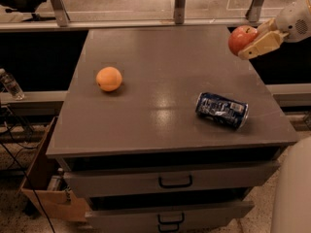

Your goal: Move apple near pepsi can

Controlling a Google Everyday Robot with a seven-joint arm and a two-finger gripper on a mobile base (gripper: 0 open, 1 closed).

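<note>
There is 1 round red apple (240, 39), 1 dark blue soda can (222, 110) and 1 round orange fruit (109, 78). 1 cream two-finger gripper (250, 41), at the upper right over the tabletop's far right edge, clasps the apple. 1 grey metal cabinet (160, 52) has 2 drawers (121, 183). Left of it are 1 clear plastic bottle (9, 84) and 1 brown cardboard box (41, 191).
</note>
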